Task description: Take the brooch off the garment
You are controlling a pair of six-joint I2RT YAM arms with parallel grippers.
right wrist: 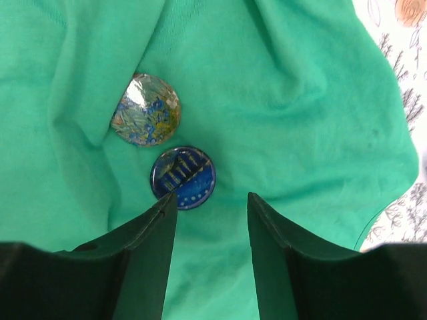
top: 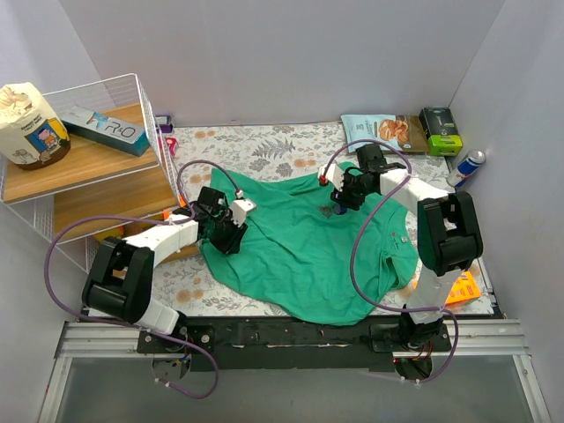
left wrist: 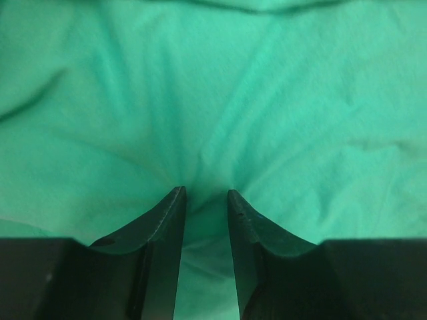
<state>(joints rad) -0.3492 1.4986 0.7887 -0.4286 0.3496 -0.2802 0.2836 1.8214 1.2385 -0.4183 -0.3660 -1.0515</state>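
Left gripper [left wrist: 205, 195] is part open, holding nothing, just over the garment [top: 300, 256] at its left edge. Further out, the right gripper [right wrist: 212, 198] hangs part open, holding nothing, right over the brooch [right wrist: 183, 177], a round blue badge on the green cloth. A flowery badge [right wrist: 145, 110] sits just beyond it.

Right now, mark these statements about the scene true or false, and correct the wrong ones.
1. Two round brooches sit on the garment. True: a blue brooch and a floral brooch.
2. The right gripper is shut on the blue brooch. False: its jaws are open, and the brooch lies just ahead of them, ungripped.
3. The left gripper pinches green cloth. False: it is part open just over the cloth, holding nothing.
4. The garment lies on bare wood. False: a floral mat is under it.
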